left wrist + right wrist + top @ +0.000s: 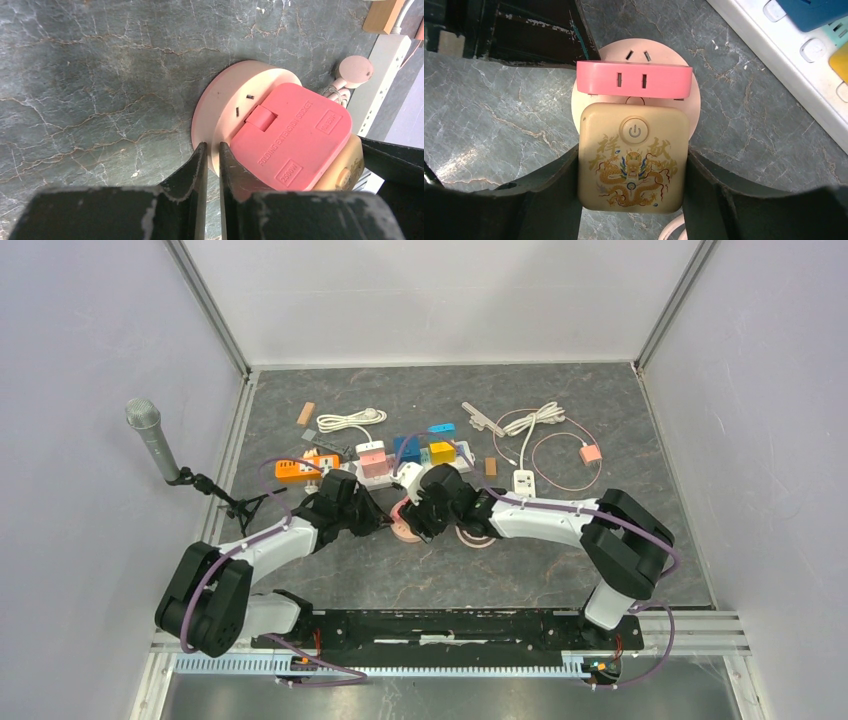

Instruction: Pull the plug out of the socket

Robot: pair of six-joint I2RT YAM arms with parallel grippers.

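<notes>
A round pale-pink socket [403, 531] lies flat on the grey table; it also shows in the left wrist view [227, 97] and the right wrist view [636, 50]. A red-pink folding adapter [292, 142] and a cream plug block with a gold dragon print [631, 157] sit on it side by side. My left gripper [211, 151] is shut on the socket's rim, which sits between its fingertips [199, 162]. My right gripper [631, 175] is shut on the cream plug, one finger [551, 192] pressed on each side. In the top view both grippers meet over the socket, left [383, 522] and right [420, 520].
A white power strip [774, 47] with blue and yellow plugs lies just behind the socket, seen also in the top view [455, 455]. An orange strip [296, 470], coiled white cables [350, 422], a pink-ended cable [590, 452] and a microphone [150, 435] stand around.
</notes>
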